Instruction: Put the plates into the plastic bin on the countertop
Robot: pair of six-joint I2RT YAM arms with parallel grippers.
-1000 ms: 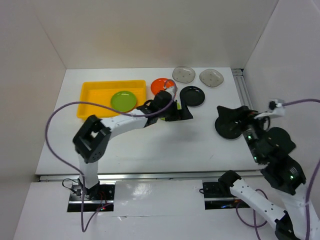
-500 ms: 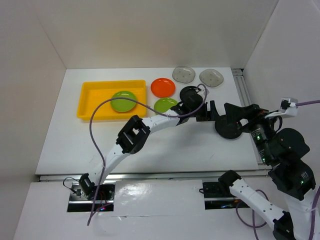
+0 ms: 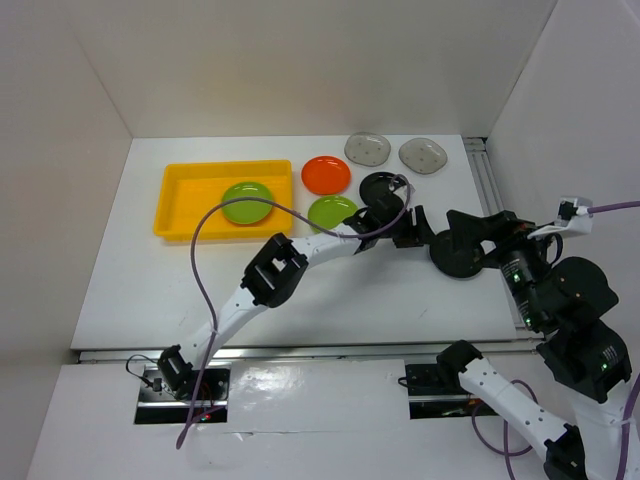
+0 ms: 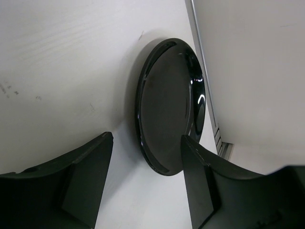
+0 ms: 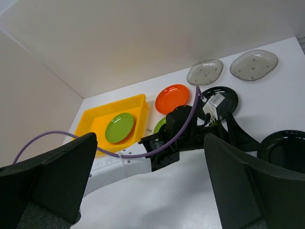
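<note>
The left arm (image 3: 300,250) stretched rightward across the countertop (image 3: 150,290), the left gripper (image 4: 147,138) spread at the rim of a black plate (image 4: 169,109). The right gripper (image 5: 150,171) hung wide apart nearby; a green plate (image 3: 247,201) lay in the yellow bin (image 3: 180,195).

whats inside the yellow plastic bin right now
One lime green round plastic plate lies in the shallow yellow rectangular bin, right of centre. The rest of its floor shows bare. Whatever is beneath that plate is covered.
</note>
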